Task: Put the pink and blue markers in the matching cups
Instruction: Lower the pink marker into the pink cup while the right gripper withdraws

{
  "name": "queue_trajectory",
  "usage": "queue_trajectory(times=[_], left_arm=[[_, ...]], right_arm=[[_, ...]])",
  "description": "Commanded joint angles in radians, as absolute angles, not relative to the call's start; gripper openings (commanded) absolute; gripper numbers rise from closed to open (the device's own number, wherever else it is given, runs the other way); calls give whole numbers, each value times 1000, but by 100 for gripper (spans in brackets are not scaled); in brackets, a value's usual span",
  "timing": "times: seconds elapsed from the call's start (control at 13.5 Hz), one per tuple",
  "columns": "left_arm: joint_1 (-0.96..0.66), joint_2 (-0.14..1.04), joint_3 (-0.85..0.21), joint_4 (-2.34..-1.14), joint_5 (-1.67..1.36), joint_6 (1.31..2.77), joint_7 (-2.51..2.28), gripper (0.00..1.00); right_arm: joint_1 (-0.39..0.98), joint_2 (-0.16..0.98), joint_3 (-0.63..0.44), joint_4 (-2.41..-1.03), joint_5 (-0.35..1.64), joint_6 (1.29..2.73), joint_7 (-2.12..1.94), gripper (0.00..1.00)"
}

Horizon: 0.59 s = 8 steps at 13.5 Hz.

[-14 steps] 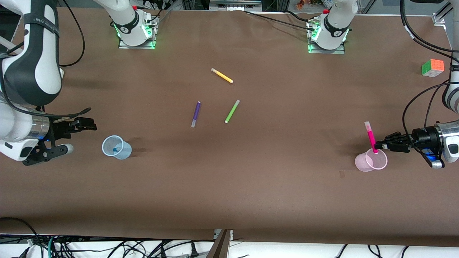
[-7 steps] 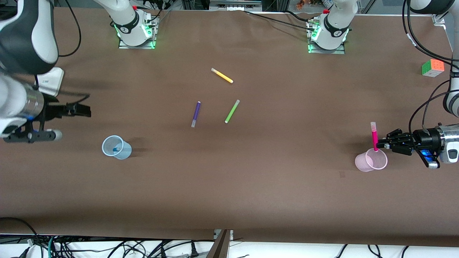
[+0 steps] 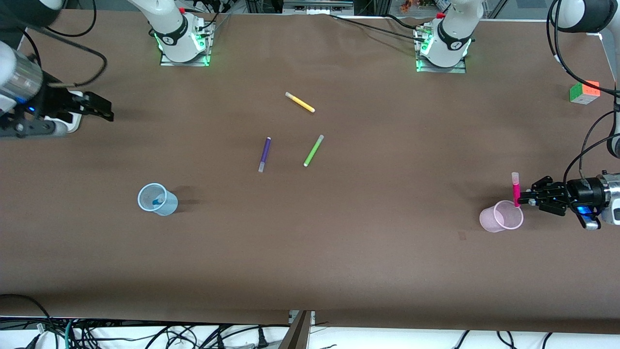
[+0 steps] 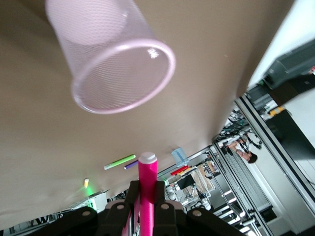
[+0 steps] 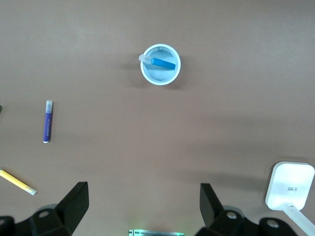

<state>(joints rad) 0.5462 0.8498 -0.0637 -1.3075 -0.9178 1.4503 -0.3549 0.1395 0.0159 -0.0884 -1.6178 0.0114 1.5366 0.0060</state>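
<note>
Two cups stand nearest the front camera, one at each end of the table. The light pink cup [image 3: 502, 215] stands upright toward the left arm's end, and the left gripper [image 3: 520, 199] hangs just above its rim, clenched on the pink marker [image 3: 515, 189]. The marker is held nearly level between the two fingers, gripped low on its magenta barrel, its pale cap pointing toward the back of the table and its other end at the edge of the cup's mouth; in the left wrist view the pink marker [image 4: 146, 194] rises out from between the dark fingers [image 4: 120, 211], with the cup's open mouth [image 4: 123, 73] above it in that picture. The light blue cup [image 3: 157, 199] stands upright toward the right arm's end, with the blue marker [image 5: 161, 63] inside it, leaning across the mouth with its pale grey end at the rim. Farther from the camera, near the middle of the table, lie the purple pen [image 3: 264, 154] and the green pen [image 3: 313, 150], close together but apart, and farther still the yellow pen [image 3: 300, 102]. The right gripper [image 3: 99, 107] hovers over the table's edge at the right arm's end, its fingers spread wide and holding nothing. A colour cube [image 3: 584, 92] sits near the edge at the left arm's end.
</note>
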Motion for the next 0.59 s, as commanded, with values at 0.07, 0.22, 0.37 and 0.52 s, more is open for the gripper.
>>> queue_trajectory(times=[0.07,0.22,0.37,0.52], left_arm=[[534,965,-52,-1172,-844,1433,-396,0],[531,1000,-52,-1102,-819,1421,-400,0],[526,999,-52,-1077,-819,1420,-426,0],[520,1003,-54,-1063,-821,1428,-426,0]], right_arm=[[115,-37,-69,-1655,-8,1551,9,100],[109,-37,-69,-1654,-11,1496,15,100],[109,-32,-67,-1654,-52,1476,14,100],[115,-15,-67,-1640,-58,1476,12,100]])
